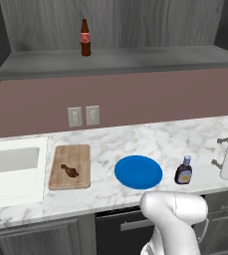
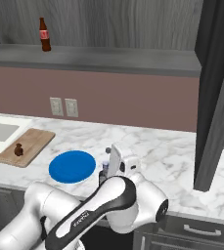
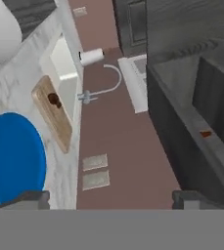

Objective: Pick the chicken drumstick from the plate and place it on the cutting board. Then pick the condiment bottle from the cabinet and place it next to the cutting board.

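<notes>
Yellow-orange label (image 1: 183, 176) (unreadable) on condiment bottle (image 1: 183, 170)

The rectangular light-brown cutting board (image 1: 69, 167) at lower left shows matt wood grain, lying on a smooth white marble counter (image 1: 150, 137) veined in grey. The round bright blue plate (image 1: 138, 172) at lower centre looks smooth and flat-coloured, and the long grey shelf (image 1: 120, 62) across the top looks plain and smooth.
</notes>
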